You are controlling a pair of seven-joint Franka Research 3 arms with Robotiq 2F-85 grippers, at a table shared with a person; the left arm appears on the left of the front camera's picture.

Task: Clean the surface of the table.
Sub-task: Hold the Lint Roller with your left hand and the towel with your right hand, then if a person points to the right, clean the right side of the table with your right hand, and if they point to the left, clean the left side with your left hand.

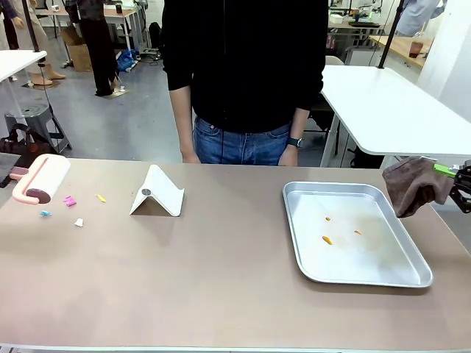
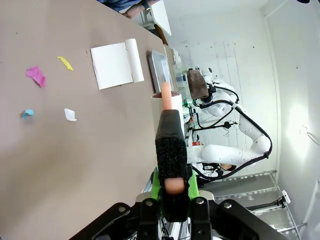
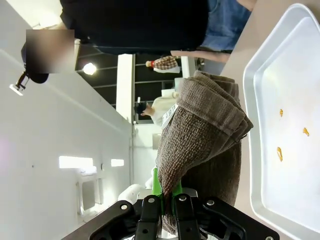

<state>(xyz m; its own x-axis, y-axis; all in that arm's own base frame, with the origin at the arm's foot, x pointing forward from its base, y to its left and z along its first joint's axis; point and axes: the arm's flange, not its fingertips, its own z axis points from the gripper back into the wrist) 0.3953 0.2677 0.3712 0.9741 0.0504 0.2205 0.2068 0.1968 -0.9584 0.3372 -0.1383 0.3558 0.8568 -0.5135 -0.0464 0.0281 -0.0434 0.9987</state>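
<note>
Beige table [image 1: 221, 279] spans the view, with paper scraps [image 1: 70, 201] at its far left. Left gripper [image 2: 172, 187] pinches the lint roller [image 1: 43, 179] by its handle; right gripper [image 3: 167, 195] clamps a cloth [image 1: 412, 185] at the right edge. Roll flat and slowly over each scrap so it sticks.

Front view: fixed on the robot's side, facing across the table [image 1: 221, 279] toward a person [image 1: 243, 73] at the far edge, wide enough for the whole top. Left wrist view: rolled sideways, close behind the left gripper [image 2: 173, 186], facing along the tabletop; shares paper scraps [image 1: 70, 201], white stand [image 1: 158, 193] and tray [image 1: 353, 254] with the front. Right wrist view: rolled, tight behind the right gripper [image 3: 165, 194], sharing the tray.
</note>
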